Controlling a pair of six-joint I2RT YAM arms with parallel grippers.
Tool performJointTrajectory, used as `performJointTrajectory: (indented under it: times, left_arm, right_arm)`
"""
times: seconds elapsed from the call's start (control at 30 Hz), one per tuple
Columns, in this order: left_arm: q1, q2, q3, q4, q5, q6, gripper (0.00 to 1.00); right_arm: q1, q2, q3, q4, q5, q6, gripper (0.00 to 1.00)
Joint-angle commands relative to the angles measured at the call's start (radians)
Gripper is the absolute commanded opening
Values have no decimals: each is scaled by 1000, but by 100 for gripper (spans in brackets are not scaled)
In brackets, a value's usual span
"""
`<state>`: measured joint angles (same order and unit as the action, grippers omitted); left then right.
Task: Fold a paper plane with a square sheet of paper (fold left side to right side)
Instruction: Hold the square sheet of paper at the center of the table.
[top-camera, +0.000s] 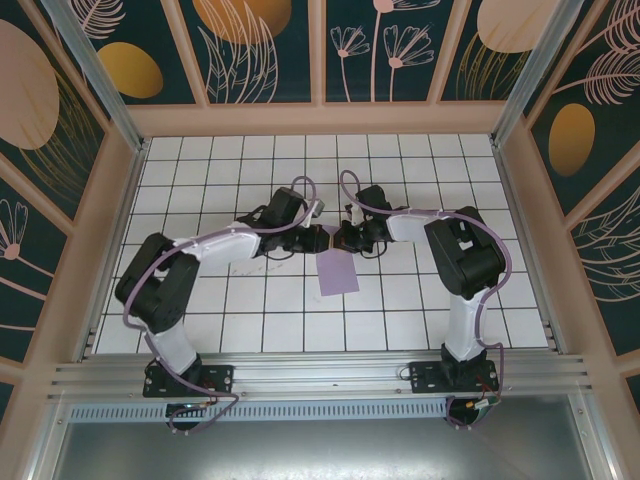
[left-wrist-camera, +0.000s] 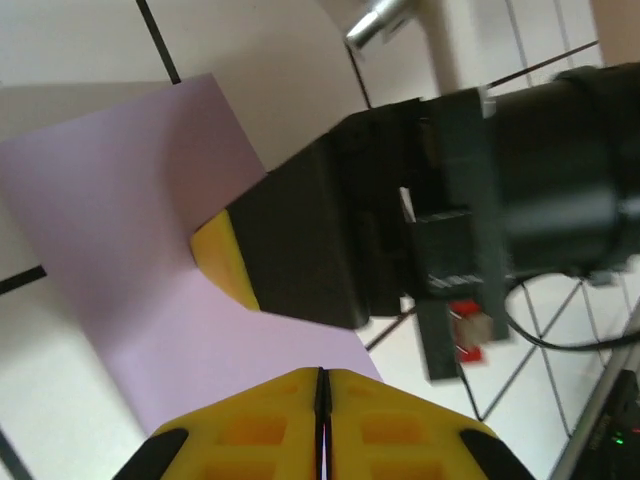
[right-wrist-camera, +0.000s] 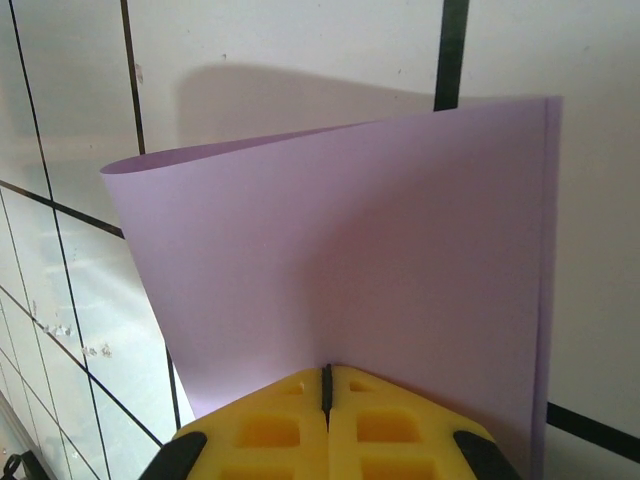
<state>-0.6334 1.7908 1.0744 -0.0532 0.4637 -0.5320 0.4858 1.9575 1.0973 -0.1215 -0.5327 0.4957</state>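
The thin lavender-purple square sheet of paper (right-wrist-camera: 350, 260) lies at the middle of the white tiled table (top-camera: 250, 320), folded over in a soft curve. My right gripper (right-wrist-camera: 326, 380) pinches its far edge tightly.

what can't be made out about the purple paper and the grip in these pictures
- left wrist: the right part of the square sheet of paper is behind the right gripper; its near end runs under the left gripper
- right wrist: the sheet's own curl hides its inner face and any crease
- top external: pinch point too small, under the wrist
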Motion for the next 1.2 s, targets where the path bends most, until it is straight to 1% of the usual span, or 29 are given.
performJointTrajectory:
  times: [0.0,0.2,0.53,0.7,0.8,0.87,0.93,1.0,1.03,1.17]
  left_arm:
    - [-4,77,15,-29,14,38,13]
    - [-4,144,12,3,16,27,12]
    - [-5,188,-47,17,-14,9,12]
    - [-5,185,-83,29,-28,-1,11]
    - [-6,181,-93,30,-37,-5,11]
    - [-7,183,-95,28,-39,-7,10]
    - [-8,183,-94,27,-41,-7,10]
    - [-9,183,-92,25,-42,-4,10]
    - [-10,182,-91,23,-45,-3,10]
    - [-11,177,-88,21,-46,-1,10]
  right_arm:
    - [1,17,-34,-54,57,7,2]
    - [4,17,-25,-60,54,1,2]
    - [6,-9,0,-33,42,-13,5]
    - [7,-56,17,8,24,-17,8]
    - [7,-125,9,22,44,-20,11]
    - [7,-193,-17,2,73,-25,18]
    - [8,-262,-60,-26,82,-24,21]
    - [18,-330,-116,-53,72,-15,20]
    - [27,-358,-152,-65,67,-5,17]
    - [65,-416,-287,-57,31,50,11]
